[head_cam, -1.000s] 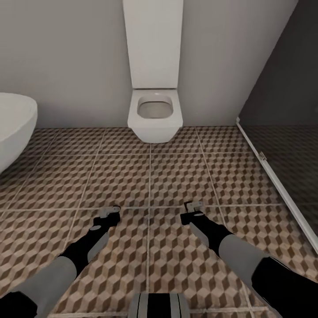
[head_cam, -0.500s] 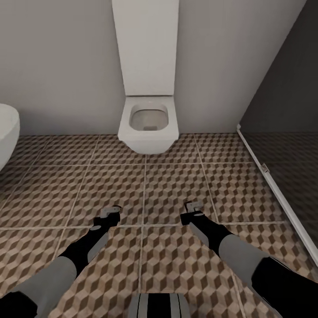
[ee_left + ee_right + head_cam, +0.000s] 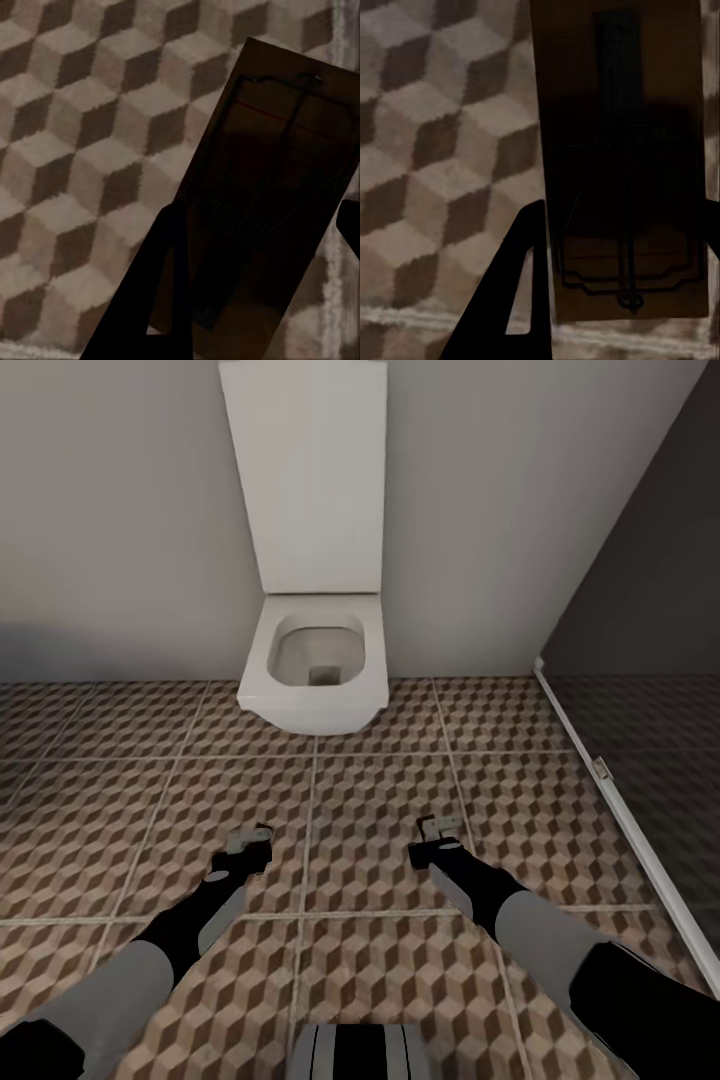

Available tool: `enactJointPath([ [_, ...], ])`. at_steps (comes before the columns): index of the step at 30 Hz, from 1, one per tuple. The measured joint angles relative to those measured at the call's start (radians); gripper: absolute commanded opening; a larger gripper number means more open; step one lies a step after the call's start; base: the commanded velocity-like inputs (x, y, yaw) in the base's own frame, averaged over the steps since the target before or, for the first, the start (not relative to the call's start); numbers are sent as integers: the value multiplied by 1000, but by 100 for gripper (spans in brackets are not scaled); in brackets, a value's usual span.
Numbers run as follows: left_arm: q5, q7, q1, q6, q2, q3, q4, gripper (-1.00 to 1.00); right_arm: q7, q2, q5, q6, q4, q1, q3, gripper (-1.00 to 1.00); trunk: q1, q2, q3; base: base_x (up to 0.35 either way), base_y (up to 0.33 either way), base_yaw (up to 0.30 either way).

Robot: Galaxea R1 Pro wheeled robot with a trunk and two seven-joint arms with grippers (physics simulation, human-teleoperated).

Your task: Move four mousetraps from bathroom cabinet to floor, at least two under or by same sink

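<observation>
Fingers (image 3: 161, 292) of both grippers pinch one mousetrap (image 3: 274, 202) each above floor (image 3: 380, 780); carrying step, next find sink & lower.

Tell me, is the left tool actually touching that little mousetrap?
Touching. In the left wrist view the mousetrap sits clamped between the left tool's dark fingers, above the tiled floor.

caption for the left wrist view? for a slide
Left gripper holding a wooden mousetrap between its dark fingers, above the cube-patterned bathroom floor.
</observation>
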Motion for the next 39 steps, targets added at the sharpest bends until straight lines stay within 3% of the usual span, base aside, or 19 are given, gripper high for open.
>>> enactJointPath([
  [19, 0, 0, 0, 0, 1, 0, 0, -100, 0, 1, 0, 0, 0, 0, 0, -100, 0, 0, 0, 262, 97, 0],
  [39, -2, 0, 0, 0, 1, -1, 0, -100, 0, 1, 0, 1, 0, 0, 0, -100, 1, 0, 0, 20, 17, 0],
])
